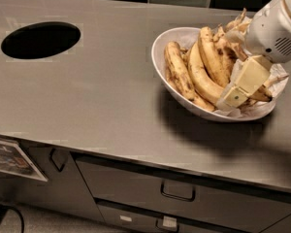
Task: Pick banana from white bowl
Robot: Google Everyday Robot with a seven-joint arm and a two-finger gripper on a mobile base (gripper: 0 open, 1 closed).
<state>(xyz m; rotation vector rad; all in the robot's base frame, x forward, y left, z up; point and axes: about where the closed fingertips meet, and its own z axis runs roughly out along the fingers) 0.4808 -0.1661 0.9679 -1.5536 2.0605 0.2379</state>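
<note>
Gripper (237, 93) over four o'clock rim of white bowl (160, 47), fully open, banana (212, 57) inside, counter (97, 101) stretching to round hole (40, 40), ten o'clock

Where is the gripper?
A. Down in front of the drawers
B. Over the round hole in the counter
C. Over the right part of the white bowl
C: the gripper is over the right part of the bowl, far from the hole and above the drawers.
</note>
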